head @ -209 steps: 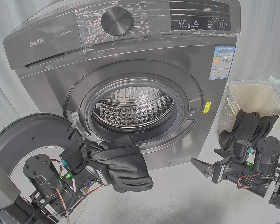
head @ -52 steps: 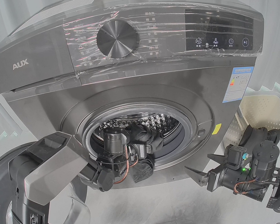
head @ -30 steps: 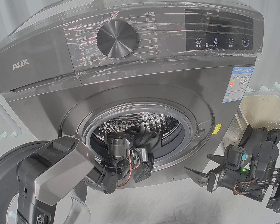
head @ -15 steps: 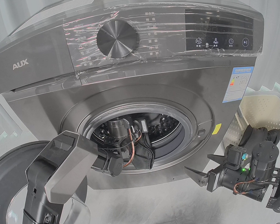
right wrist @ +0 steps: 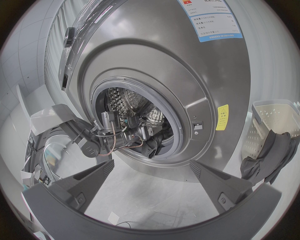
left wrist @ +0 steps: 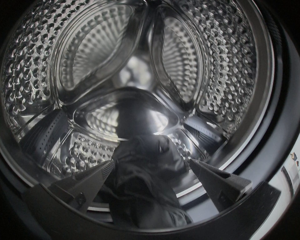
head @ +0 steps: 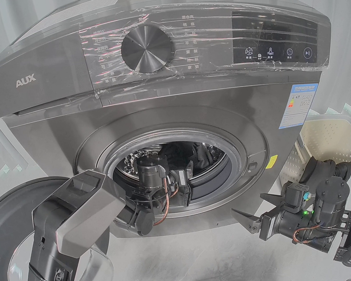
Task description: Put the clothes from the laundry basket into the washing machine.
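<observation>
The grey washing machine (head: 162,106) stands with its door (head: 8,239) swung open to the left. My left gripper (left wrist: 150,162) is inside the drum (left wrist: 131,72), fingers spread wide and holding nothing. Just beyond them a dark garment (left wrist: 147,168) lies loose on the drum's bottom near the front rim; it is also the dark garment (head: 186,153) in the head view. My right gripper (head: 254,211) hangs open and empty above the floor, right of the opening. The cream laundry basket (head: 338,133) stands at the machine's right with dark clothes (head: 321,167) draped over its front wall.
The left arm's grey forearm (head: 81,208) crosses in front of the open door and the drum's lower left rim. Bare grey floor (head: 193,265) lies before the machine. White curtains (head: 339,16) hang behind.
The left arm carried the dark garment through the opening and let it go in the drum; its wrist has since drawn back a little. The right arm has shifted a little.
</observation>
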Available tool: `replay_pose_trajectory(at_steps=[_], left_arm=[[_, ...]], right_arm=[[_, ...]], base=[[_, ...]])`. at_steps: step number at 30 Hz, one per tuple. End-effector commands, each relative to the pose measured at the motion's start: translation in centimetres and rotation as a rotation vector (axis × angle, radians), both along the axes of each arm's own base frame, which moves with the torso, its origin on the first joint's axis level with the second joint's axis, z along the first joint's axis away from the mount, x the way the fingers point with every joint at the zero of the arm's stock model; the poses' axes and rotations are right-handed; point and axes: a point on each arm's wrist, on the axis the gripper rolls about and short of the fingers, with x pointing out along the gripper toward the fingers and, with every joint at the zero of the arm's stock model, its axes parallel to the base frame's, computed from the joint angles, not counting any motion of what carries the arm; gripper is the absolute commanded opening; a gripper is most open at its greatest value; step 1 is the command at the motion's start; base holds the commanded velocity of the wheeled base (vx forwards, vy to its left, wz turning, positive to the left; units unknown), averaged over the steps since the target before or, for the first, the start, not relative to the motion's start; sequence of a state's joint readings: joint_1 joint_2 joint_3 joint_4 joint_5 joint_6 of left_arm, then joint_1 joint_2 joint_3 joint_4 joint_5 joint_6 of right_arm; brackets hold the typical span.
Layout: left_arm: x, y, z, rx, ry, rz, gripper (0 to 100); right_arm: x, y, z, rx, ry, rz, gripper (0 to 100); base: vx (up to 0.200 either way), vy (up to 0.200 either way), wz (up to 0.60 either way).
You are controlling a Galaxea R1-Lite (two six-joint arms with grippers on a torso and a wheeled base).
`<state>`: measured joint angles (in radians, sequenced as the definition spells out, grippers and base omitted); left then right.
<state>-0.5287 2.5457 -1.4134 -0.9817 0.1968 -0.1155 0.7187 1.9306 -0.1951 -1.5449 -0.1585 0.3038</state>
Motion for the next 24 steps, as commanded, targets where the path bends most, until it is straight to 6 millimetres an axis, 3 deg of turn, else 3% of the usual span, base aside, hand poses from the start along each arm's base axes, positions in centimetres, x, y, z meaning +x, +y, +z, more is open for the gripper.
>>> replay_pose_trajectory(at_steps=[1,6,16,17,24], left_arm=[[-2.3,0.6,0.0,0.051,0.057,-0.028,100],[-3.1,0.8,-1.4,0.089,0.098,-0.052,100],[-3.0,0.6,-3.6,0.106,0.113,-0.055,100],[-2.9,0.7,-3.8,0.108,0.111,-0.053,0],[-2.8,0.7,-3.8,0.106,0.108,-0.053,0]], right_arm=[[-0.1,0.1,0.0,0.000,0.000,0.003,100],[-0.1,0.1,0.0,0.000,0.000,0.004,100],[-0.1,0.1,0.0,-0.001,0.001,0.004,100],[-0.1,0.1,0.0,-0.002,0.002,0.004,100],[-0.1,0.0,0.0,-0.002,0.002,0.003,100]], base=[[0.000,0.000,0.00],[0.000,0.000,0.00],[0.000,0.000,0.00],[0.000,0.000,0.00],[0.000,0.000,0.00]])
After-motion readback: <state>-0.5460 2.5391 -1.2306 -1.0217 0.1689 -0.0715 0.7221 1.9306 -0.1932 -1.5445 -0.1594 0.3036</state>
